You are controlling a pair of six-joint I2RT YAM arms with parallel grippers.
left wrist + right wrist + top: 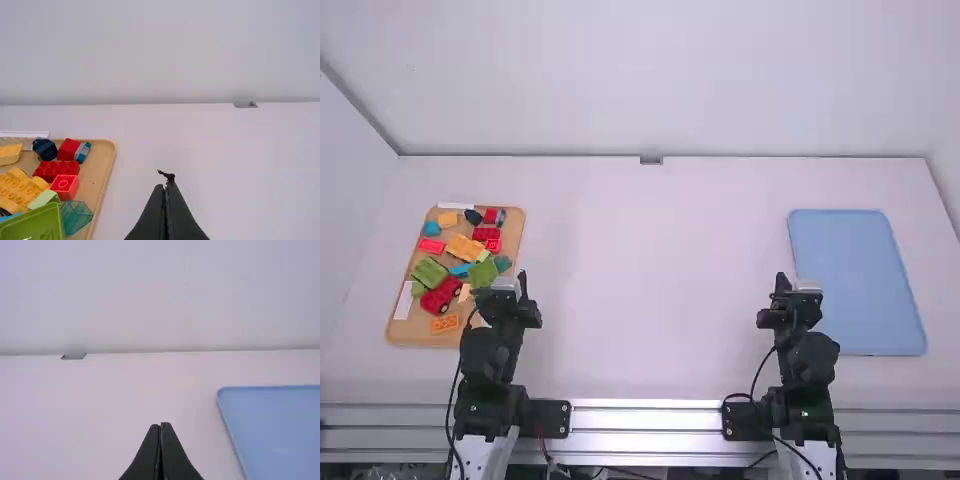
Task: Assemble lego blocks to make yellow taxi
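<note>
Left tool (pixel 504 292) closed | blocks (pixel 465 247) crowd nearby tan tray (pixel 412 332) | blue tray (pixel 860 290) apart

Left arm (pixel 487 352) and right arm (pixel 811 355) both folded up close over own bases, well apart, not crossed. Left gripper (pixel 522 277) points forward, fingers (pixel 156 215) together, nothing between. Right gripper (pixel 781 279) same: forward, fingertips meeting, empty.

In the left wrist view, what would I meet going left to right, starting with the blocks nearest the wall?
Yellow block → dark blue block → red block → grey-and-blue piece → left end effector → small grey fitting.
</note>
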